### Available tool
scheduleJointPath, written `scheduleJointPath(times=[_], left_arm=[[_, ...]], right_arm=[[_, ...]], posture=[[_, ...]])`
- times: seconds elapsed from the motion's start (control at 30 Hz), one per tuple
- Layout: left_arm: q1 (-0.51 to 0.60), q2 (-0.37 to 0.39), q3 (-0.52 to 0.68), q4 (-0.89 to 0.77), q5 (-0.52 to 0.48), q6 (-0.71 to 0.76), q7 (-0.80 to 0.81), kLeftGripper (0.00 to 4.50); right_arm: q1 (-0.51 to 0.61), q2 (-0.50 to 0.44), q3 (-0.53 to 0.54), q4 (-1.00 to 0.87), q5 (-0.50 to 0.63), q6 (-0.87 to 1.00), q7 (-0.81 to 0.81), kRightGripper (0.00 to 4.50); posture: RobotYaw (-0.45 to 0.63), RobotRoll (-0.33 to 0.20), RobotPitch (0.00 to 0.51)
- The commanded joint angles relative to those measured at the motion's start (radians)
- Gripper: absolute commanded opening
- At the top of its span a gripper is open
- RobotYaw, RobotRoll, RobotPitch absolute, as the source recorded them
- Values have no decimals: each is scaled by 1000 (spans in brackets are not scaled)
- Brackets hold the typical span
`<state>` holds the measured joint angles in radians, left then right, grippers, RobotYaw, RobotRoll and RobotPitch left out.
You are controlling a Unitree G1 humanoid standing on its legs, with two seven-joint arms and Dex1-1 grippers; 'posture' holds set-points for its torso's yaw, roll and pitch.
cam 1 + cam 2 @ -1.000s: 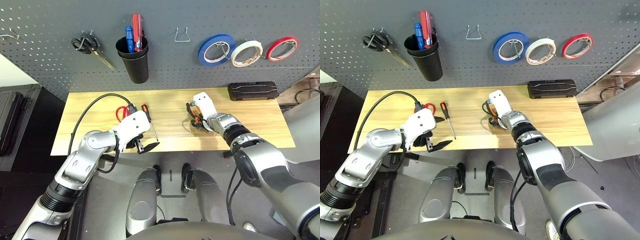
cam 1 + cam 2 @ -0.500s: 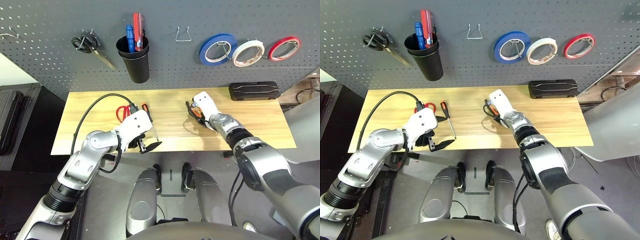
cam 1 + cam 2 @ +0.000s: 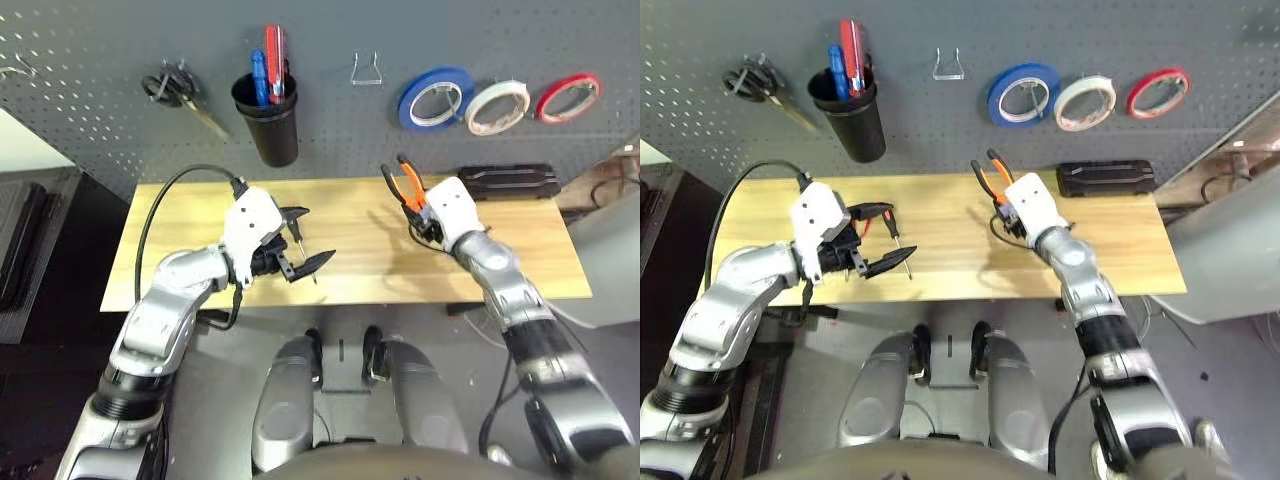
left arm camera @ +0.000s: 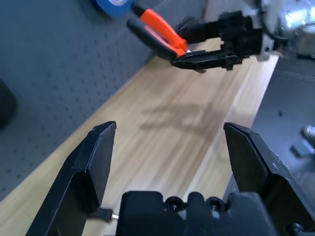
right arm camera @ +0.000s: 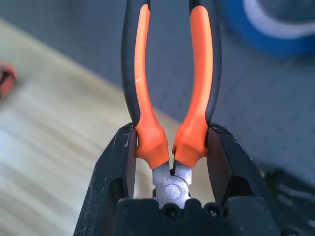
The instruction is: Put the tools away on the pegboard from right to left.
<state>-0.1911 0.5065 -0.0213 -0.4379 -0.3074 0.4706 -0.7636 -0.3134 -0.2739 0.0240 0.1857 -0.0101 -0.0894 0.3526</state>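
The black-handled scissors (image 3: 172, 86) hang on the pegboard (image 3: 330, 130), left of the black cup (image 3: 272, 130). The left gripper (image 3: 312, 238), spread wide and empty, is over the desk (image 3: 355, 280); near it on the desk lie the red scissors (image 3: 864, 228) and the screwdriver (image 3: 897, 240). The right gripper (image 5: 172, 140) grasps the pliers (image 5: 170, 142) above the desk, handles toward the pegboard. Blue (image 3: 436, 99), white (image 3: 497, 108) and red (image 3: 568, 98) tape rolls hang on the pegboard, above the black case (image 3: 508, 181).
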Motion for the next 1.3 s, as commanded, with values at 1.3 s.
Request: scheduleJointPath(times=[1.3], left_arm=[[-173, -52, 36, 61, -106, -109, 84, 4500]], right_arm=[[-689, 150, -54, 434, 5, -348, -255, 2146]], posture=[[211, 0, 122]])
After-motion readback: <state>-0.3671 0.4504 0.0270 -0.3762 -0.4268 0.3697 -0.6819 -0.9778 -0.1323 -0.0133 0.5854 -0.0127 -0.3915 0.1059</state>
